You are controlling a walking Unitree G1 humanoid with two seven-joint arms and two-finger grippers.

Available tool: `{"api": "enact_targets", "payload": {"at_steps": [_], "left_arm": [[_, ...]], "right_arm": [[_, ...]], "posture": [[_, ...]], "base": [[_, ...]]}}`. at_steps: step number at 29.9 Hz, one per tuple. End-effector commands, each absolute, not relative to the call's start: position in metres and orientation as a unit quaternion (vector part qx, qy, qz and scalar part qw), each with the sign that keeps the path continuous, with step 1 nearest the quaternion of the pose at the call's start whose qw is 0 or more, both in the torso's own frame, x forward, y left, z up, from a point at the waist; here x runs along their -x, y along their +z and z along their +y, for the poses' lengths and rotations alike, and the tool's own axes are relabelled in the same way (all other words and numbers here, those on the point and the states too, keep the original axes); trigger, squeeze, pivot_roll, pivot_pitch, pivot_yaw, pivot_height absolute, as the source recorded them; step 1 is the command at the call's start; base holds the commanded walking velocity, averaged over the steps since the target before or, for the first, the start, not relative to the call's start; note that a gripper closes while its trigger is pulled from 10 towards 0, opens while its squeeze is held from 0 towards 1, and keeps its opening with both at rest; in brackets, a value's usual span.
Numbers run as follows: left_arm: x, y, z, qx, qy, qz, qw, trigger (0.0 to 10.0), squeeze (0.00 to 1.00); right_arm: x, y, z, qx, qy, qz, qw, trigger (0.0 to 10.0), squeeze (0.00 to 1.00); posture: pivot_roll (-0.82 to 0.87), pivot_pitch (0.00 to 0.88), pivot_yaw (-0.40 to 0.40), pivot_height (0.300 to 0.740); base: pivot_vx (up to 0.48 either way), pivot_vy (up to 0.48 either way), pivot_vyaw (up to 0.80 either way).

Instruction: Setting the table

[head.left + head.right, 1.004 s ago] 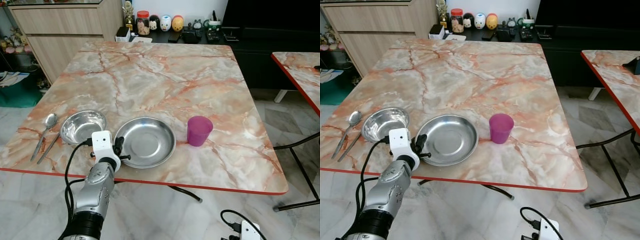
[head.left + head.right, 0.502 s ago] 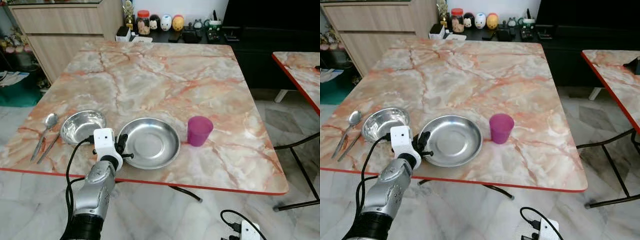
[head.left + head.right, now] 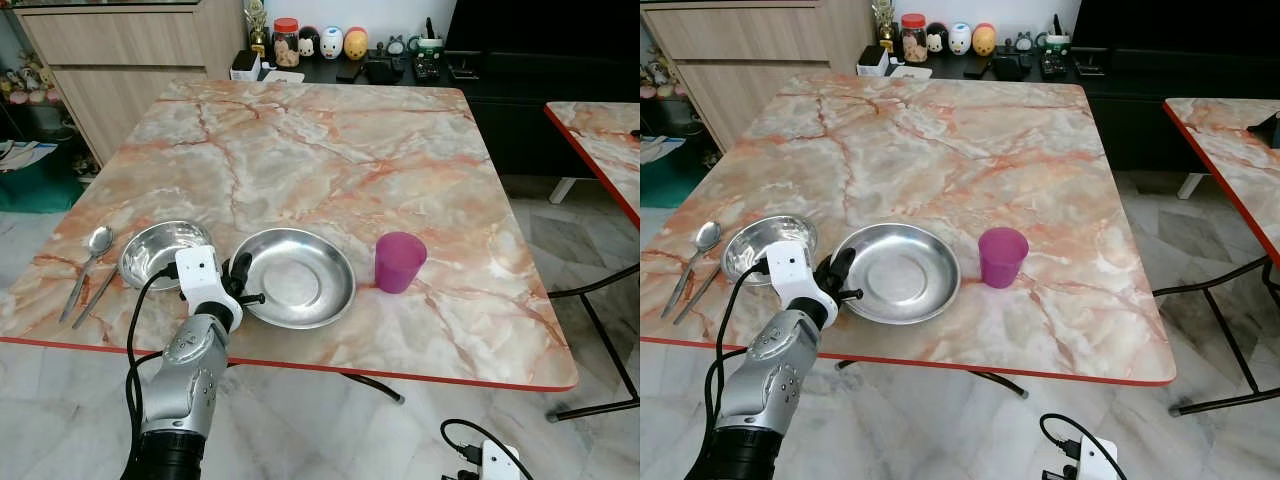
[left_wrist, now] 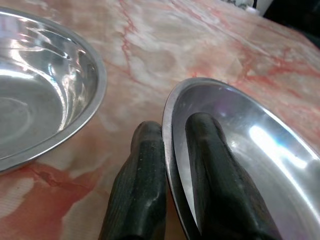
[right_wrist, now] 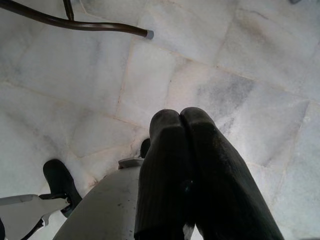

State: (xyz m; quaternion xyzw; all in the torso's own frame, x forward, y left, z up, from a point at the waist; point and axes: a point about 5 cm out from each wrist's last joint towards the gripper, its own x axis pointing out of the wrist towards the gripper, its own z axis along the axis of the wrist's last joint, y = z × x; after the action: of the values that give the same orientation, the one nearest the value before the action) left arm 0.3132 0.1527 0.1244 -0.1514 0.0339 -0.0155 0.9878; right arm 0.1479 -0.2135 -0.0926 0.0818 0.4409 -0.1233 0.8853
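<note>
The left gripper (image 3: pixel 240 278) sits at the near edge of the marble tabletop (image 3: pixel 330 150), clamped on the rim of the steel plate (image 3: pixel 295 277). In the left wrist view one black finger (image 4: pixel 207 150) lies inside the plate's rim and the other finger lies outside it, with the thin metal edge pinched between them. The plate extends away from the gripper toward the robot's right, and it is slightly raised at the held edge.

Just on the other side of the gripper, toward the robot's left, stands a steel bowl (image 3: pixel 165 253), close to the plate's rim but apart from it. Beyond the bowl, further left, a spoon (image 3: pixel 90 258) lies on the tabletop beside a second slim utensil (image 3: pixel 95 298) whose kind is too small to tell. Past the far side of the plate from the gripper, a purple cup (image 3: pixel 399 261) stands upright, near the plate without touching it.

The right gripper (image 5: pixel 180 120) hangs low over the pale tiled floor (image 5: pixel 225 65), its two fingers pressed together with nothing between them, a dark metal table leg (image 5: pixel 75 22) beyond it.
</note>
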Motion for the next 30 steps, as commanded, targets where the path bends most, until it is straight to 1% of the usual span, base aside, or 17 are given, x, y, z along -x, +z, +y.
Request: {"api": "enact_targets", "payload": {"at_steps": [1,7,16,24,26,27,28,30], "left_arm": [[-0.315,0.14,0.153,0.16,-0.016,0.005,0.987,10.0,0.0],[-0.316,0.15,0.154,0.176,-0.006,-0.019,0.984,10.0,0.0],[-0.317,0.162,0.152,0.195,-0.014,-0.037,0.98,10.0,0.0],[-0.32,0.181,0.156,0.21,-0.011,-0.076,0.975,10.0,0.0],[-0.322,0.199,0.162,0.235,-0.002,-0.115,0.965,10.0,0.0],[-0.322,0.202,0.164,0.243,0.0,-0.122,0.962,10.0,0.0],[-0.323,0.208,0.166,0.278,-0.003,-0.126,0.952,10.0,0.0],[-0.323,0.21,0.163,0.293,-0.014,-0.124,0.948,10.0,0.0]], "right_arm": [[-0.145,-0.094,-0.215,-0.077,-0.12,0.449,0.882,10.0,0.0],[-0.145,-0.094,-0.215,-0.076,-0.119,0.449,0.882,10.0,0.0],[-0.145,-0.094,-0.215,-0.076,-0.119,0.45,0.882,10.0,0.0],[-0.144,-0.094,-0.215,-0.076,-0.119,0.449,0.882,10.0,0.0],[-0.144,-0.094,-0.215,-0.077,-0.119,0.449,0.882,10.0,0.0],[-0.144,-0.094,-0.215,-0.077,-0.119,0.45,0.882,10.0,0.0],[-0.143,-0.094,-0.215,-0.077,-0.119,0.45,0.882,10.0,0.0],[-0.143,-0.095,-0.215,-0.076,-0.119,0.451,0.881,10.0,0.0]], "posture": [[0.04,0.058,-0.013,0.74],[0.04,0.054,-0.015,0.74],[0.04,0.051,-0.016,0.74],[0.04,0.039,-0.018,0.74],[0.03,0.031,-0.018,0.74],[0.03,0.022,-0.02,0.74],[0.03,0.013,-0.023,0.74],[0.03,0.006,-0.025,0.74]], "base": [[0.0,0.0,0.0],[0.0,0.0,0.0],[0.0,0.0,0.0],[0.0,0.0,0.0],[0.0,0.0,0.0],[0.0,0.0,0.0],[0.0,0.0,0.0],[0.0,0.0,0.0]]}}
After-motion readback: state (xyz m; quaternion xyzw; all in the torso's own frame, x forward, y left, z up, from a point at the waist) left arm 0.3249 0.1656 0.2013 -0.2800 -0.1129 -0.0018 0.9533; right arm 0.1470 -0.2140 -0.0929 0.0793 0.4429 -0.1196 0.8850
